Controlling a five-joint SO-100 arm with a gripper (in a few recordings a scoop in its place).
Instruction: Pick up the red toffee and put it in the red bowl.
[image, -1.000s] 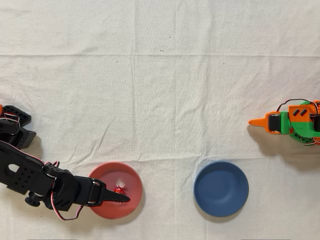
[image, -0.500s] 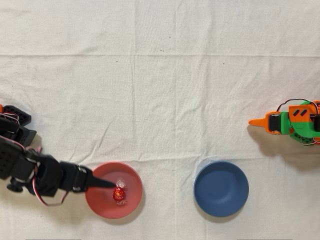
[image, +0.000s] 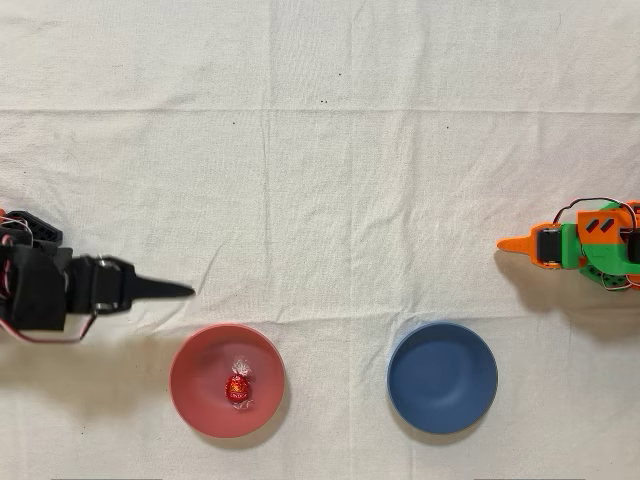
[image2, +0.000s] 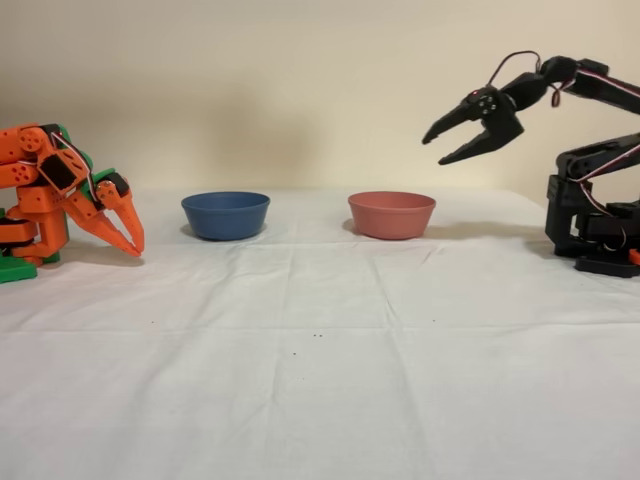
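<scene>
We saw the toffee (image: 238, 389) lying inside the red bowl (image: 196, 390), a little off the bowl's centre, its clear wrapper ends pointing roughly away from and toward the lower edge of the overhead view. Our pincer (image2: 456, 132) hung high above the bench (image: 330, 200), its two jaws spread apart and holding nothing; in the fixed view there was clear air between its tips and the bowl's (image2: 392, 214) rim. Seen from overhead, the pincer (image: 170, 290) pointed to the right, and the bowl sat just past its tip and off to one side, toward the lower edge of that view, so the toffee lay ahead of and beside the pincer, not under it. We judged the placing done: the toffee was where the task wanted it, and what remained for our arm was only to draw clear.

Beyond the red bowl, farther from our pincer along the same line, stood the blue bowl (image: 442, 377), well apart from the red one. The idle orange arm (image: 585, 247) sat at the far side of the bench, much farther from the toffee than our pincer was. Wide bare cloth lay ahead of the pincer and to its far side, so we reckoned there was ample room to swing or fold back without brushing either bowl
</scene>
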